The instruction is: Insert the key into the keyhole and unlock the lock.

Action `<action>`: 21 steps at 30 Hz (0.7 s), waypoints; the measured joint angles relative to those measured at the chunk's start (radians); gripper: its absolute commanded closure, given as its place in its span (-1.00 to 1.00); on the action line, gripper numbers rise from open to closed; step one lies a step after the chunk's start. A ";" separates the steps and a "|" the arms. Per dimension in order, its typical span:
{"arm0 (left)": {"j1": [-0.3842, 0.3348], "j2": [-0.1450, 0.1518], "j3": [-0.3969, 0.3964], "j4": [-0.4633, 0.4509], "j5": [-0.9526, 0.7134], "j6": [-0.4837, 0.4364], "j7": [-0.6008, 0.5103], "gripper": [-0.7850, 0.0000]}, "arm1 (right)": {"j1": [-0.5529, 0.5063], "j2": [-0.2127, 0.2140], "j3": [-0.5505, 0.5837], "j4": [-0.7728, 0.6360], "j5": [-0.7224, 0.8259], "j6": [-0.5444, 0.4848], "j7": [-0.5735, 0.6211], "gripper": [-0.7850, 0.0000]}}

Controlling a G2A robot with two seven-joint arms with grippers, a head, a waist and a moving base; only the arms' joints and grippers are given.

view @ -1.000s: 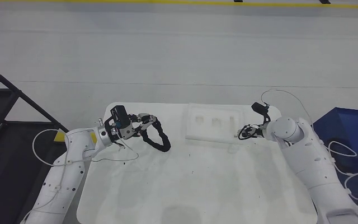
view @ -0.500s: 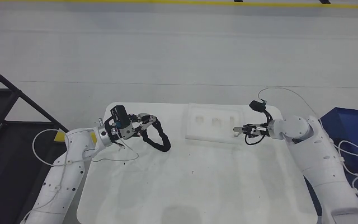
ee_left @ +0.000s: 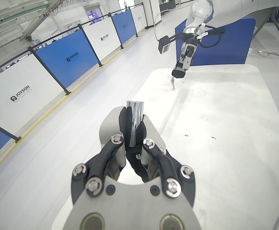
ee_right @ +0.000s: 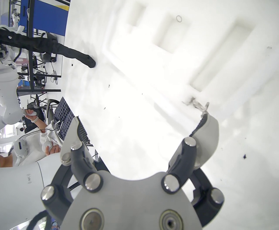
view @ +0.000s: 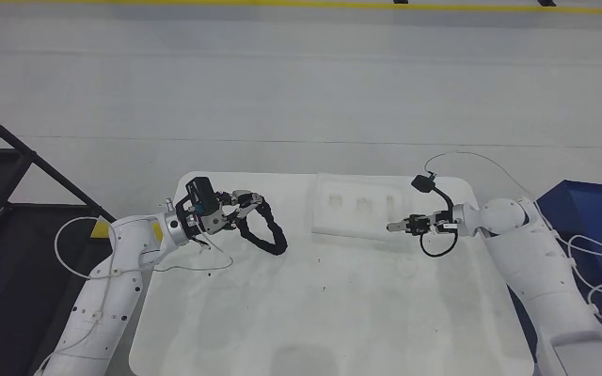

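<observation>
Two steps are left, as neither insertion nor turning has begun.

Top view: the left gripper (view: 246,203), at ten o'clock on the table (view: 310,320), is clamped on the black cable lock (view: 273,235). The right gripper (view: 395,227) is at two o'clock beside the foam tray (view: 357,218).

Left wrist view: the lock's steel barrel (ee_left: 135,113) juts out from closed fingers.

Right wrist view: the fingers are spread wide, and the key (ee_right: 199,106) is at one fingertip, not pinched.

Print on the fence panels, left wrist view. Nearest white panel (ee_left: 20,95): a dark logo and one word. Blue panel (ee_left: 72,58): the same mark, also dark. Next white panel (ee_left: 105,38): the dark mark again. Far white panel (ee_left: 139,17): mark too small to read. The fence stands past the yellow line (view: 376,6), at ten o'clock from the surface (view: 320,310).
</observation>
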 measured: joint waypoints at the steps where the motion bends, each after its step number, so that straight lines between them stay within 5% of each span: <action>1: 0.000 0.000 0.000 0.000 0.000 0.000 0.000 1.00 | 0.000 0.000 0.000 0.001 0.001 0.001 0.000 -1.00; 11: 0.000 0.000 0.000 0.000 0.000 0.000 0.000 1.00 | -0.005 0.001 -0.001 -0.012 -0.008 0.009 -0.009 -1.00; 21: 0.000 0.000 0.000 0.000 0.000 0.000 0.000 1.00 | -0.048 0.057 0.035 -0.256 -0.039 0.059 0.058 -1.00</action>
